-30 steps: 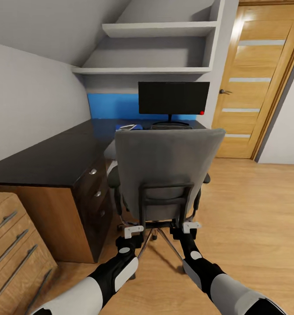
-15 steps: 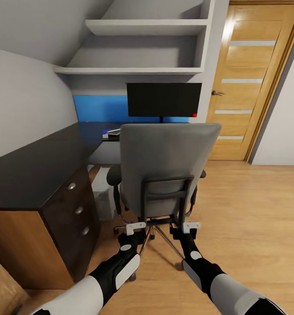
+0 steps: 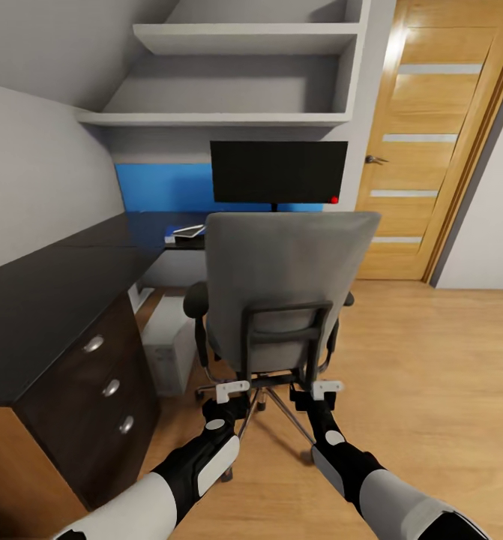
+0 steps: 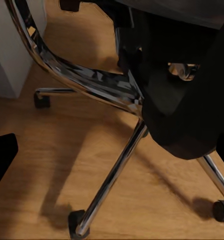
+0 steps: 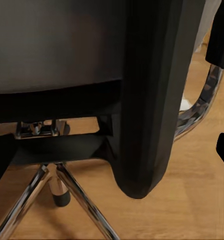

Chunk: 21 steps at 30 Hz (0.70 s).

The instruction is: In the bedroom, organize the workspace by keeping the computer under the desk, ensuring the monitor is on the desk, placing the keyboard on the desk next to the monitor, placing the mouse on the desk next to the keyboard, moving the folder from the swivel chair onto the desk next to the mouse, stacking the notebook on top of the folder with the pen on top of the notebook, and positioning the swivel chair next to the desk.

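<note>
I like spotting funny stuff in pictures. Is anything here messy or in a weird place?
Nothing looks broken or spilled. The swivel chair stands upright in front of the desk, facing the monitor. The white computer sits on the floor under the desk. Something pale lies on the desk by the monitor, too small to name.

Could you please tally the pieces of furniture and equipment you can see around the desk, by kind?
Swivel chair: 1
Desk: 1
Monitor: 1
Computer: 1
Wall shelves: 2
Desk drawers: 3
Door: 1
Total: 10
</note>
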{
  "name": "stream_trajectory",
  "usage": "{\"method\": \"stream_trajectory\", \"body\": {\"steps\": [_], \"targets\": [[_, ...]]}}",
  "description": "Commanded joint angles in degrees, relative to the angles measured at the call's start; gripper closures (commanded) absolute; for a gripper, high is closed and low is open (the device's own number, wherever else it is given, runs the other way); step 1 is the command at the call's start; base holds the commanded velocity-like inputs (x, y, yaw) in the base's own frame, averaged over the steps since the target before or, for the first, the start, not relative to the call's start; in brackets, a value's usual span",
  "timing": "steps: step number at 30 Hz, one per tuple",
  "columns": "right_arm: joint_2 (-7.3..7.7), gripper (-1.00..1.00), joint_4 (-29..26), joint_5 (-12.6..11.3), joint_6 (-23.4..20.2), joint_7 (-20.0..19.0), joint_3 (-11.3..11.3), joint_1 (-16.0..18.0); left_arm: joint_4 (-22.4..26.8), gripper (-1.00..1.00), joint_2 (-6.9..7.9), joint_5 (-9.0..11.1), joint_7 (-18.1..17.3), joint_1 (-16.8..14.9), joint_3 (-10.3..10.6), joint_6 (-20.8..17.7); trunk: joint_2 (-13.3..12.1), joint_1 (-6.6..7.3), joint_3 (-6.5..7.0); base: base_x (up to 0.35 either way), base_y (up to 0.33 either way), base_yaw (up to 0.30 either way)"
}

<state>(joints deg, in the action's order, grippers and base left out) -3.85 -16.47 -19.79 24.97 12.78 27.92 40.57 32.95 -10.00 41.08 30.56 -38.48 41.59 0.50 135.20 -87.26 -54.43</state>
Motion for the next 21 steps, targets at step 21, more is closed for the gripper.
{"method": "stream_trajectory", "body": {"steps": [21], "targets": [[-0.11, -1.00, 0.0, -0.2, 0.1, 0.4, 0.6, 0.0, 0.0, -1.00, 0.00, -0.3, 0.3, -0.1, 0.2, 0.0, 0.0, -0.02, -0.04, 0.306, -0.044, 0.000]]}}
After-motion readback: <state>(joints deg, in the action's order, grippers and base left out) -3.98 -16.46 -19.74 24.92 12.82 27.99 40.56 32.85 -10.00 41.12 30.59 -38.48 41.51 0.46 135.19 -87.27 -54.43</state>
